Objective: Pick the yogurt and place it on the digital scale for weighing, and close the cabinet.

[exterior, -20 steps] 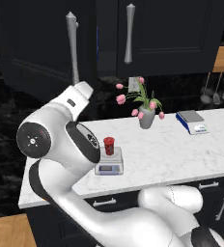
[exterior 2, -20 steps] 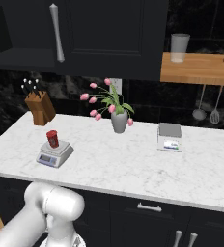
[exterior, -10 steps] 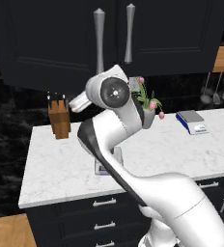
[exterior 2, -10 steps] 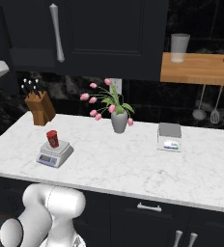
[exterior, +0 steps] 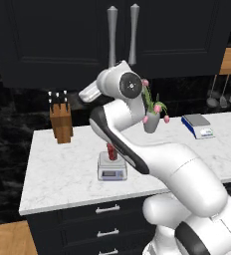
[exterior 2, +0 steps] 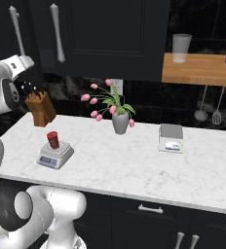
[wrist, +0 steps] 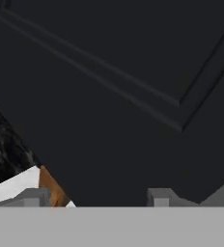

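I see the yogurt [exterior 2: 52, 139] standing upright on the digital scale [exterior 2: 55, 155], which sits near the front edge of the marble counter [exterior 2: 134, 165], toward its left end. In the left base view the same red cup [exterior: 112, 152] is partly hidden behind my arm, atop the scale [exterior: 112, 168]. I judge the weighing part done.

What remains is the cabinet [exterior: 77, 40]. Its two doors are not yet flush, the long silver handles [exterior: 122, 35] well apart in the right base view. The hand view shows a dark door panel [wrist: 109, 87] close in front of the pincer [wrist: 92, 198], whose finger tips [wrist: 157, 197] rise at the bottom, clearly apart and holding nothing.

My worries from here: the hand is raised close to the door, so further pushing on a door that is still partly open could jam the wrist. Pulling back carelessly is the other risk, since the elbow hangs over the scale, and a low swing could knock the cup off the platform or clip the tulip vase [exterior 2: 120, 121] or the knife block [exterior 2: 41, 108] near the counter's back edge.
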